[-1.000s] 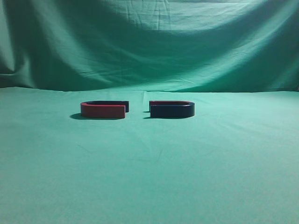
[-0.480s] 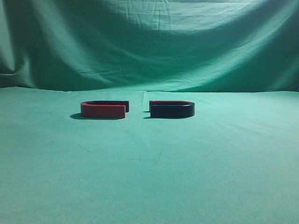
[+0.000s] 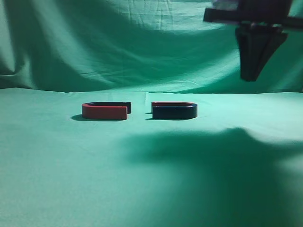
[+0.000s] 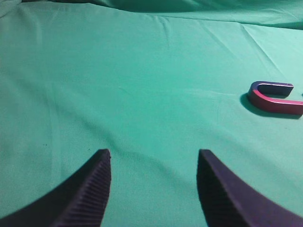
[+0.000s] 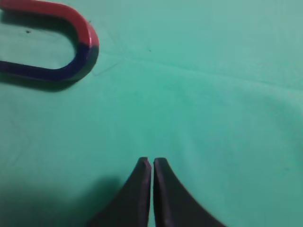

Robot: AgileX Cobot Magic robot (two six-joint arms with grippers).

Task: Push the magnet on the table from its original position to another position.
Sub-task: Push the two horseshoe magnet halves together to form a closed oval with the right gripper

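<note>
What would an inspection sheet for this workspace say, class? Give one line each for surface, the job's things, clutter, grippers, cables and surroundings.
Surface: green cloth table cover, lightly creased, with a broad shadow at the right.
Job's things: two horseshoe magnets lying flat, apart, open ends facing each other; left magnet, right magnet.
Clutter: nothing seen.
Grippers: right gripper hangs in the air above and right of the right magnet, jaws shut, empty; left gripper open, empty, with the left magnet ahead to its right.
Cables: nothing seen.
Surroundings: green fabric backdrop hanging in folds.
</note>
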